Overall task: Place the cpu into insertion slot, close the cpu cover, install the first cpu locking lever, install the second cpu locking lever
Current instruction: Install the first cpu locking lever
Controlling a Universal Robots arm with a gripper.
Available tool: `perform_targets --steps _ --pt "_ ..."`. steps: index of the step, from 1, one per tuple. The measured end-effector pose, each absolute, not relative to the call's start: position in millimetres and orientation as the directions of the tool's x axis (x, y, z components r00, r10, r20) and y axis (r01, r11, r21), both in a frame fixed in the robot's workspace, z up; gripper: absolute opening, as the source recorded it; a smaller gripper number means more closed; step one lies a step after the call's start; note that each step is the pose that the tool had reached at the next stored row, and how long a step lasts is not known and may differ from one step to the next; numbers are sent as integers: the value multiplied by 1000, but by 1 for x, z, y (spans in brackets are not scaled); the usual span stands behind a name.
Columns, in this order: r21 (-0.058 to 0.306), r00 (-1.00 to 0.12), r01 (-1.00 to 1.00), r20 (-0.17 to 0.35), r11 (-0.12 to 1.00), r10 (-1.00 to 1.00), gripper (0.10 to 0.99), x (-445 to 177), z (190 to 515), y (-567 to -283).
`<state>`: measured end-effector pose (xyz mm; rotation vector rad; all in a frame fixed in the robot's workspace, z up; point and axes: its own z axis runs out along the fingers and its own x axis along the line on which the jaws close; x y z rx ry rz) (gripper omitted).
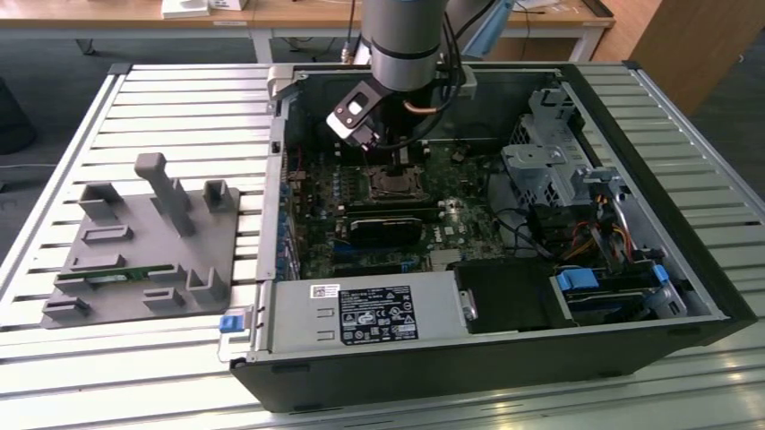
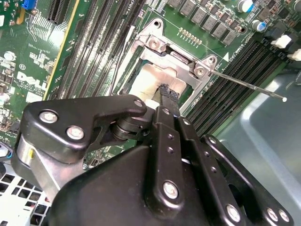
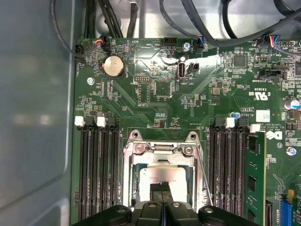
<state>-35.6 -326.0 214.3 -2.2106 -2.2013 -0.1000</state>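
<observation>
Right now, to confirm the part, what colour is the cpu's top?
Pale silver-grey; the cpu shows best in the first wrist view.

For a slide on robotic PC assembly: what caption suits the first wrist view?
Shut gripper tip over the cpu lying in the insertion slot, green motherboard all around.

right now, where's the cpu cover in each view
Exterior view: the cpu cover sits on the motherboard, under the arm.
First wrist view: silver frame between the memory slots, at the gripper.
Second wrist view: silver frame just past the gripper.
Shared landmark: the gripper, over the cover.
</observation>
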Motion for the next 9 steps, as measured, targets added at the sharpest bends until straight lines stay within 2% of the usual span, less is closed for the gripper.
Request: perform_targets --steps 9 --pt "31 3 1000 60 -5 998 106 -36 216 -326"
